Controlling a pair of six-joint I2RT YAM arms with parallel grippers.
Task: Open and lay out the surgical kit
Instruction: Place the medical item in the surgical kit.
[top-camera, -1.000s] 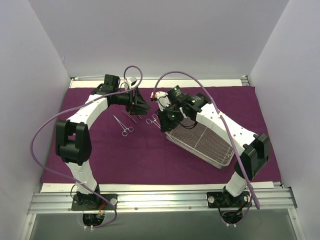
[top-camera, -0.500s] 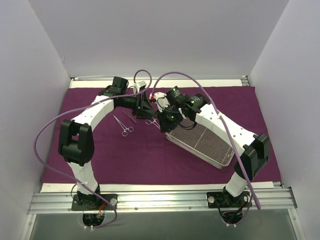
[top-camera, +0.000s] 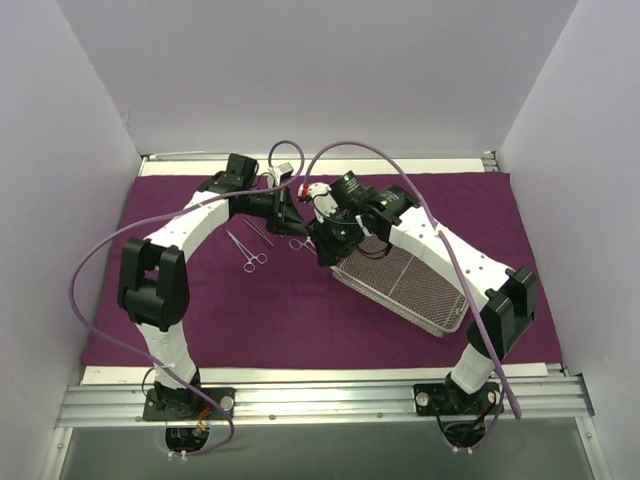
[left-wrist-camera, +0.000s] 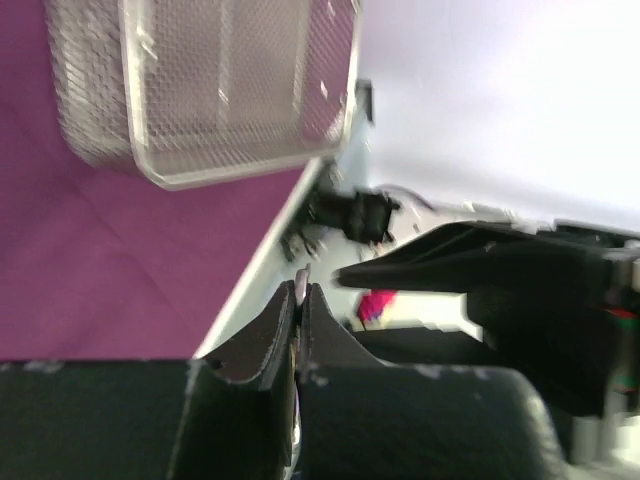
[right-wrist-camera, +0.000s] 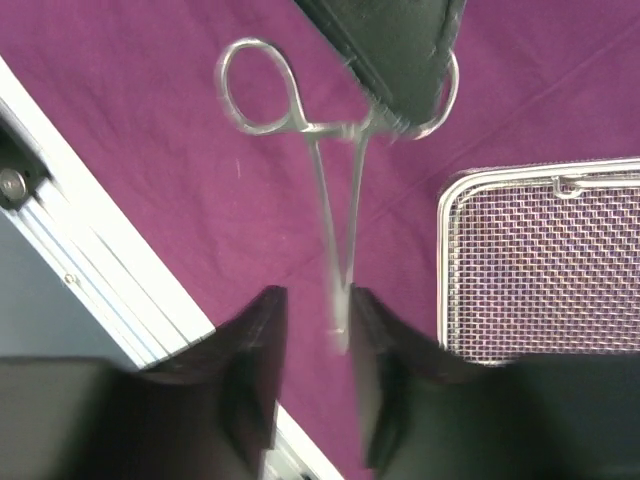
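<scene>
Left gripper (left-wrist-camera: 297, 298): jaws pressed together, pinching one ring of the forceps (right-wrist-camera: 335, 200) at the top of the frame. Right gripper (right-wrist-camera: 315, 300): jaws slightly parted either side of the forceps' tips. Mesh tray (right-wrist-camera: 540, 270) sits lower right on the purple cloth (right-wrist-camera: 130, 120).

Top view is looking clean: soft, even white light is bouncing off the walls (top-camera: 300, 70), with barely any shadows falling on the purple cloth (top-camera: 300, 310). Left wrist shot is smearing all over, the mesh tray (left-wrist-camera: 200, 90) going fuzzy and the background blowing out white. Right wrist shot is streaking the forceps (right-wrist-camera: 335, 230) with motion blur, and the right gripper (right-wrist-camera: 318, 320) is sitting dark and out of focus.
</scene>
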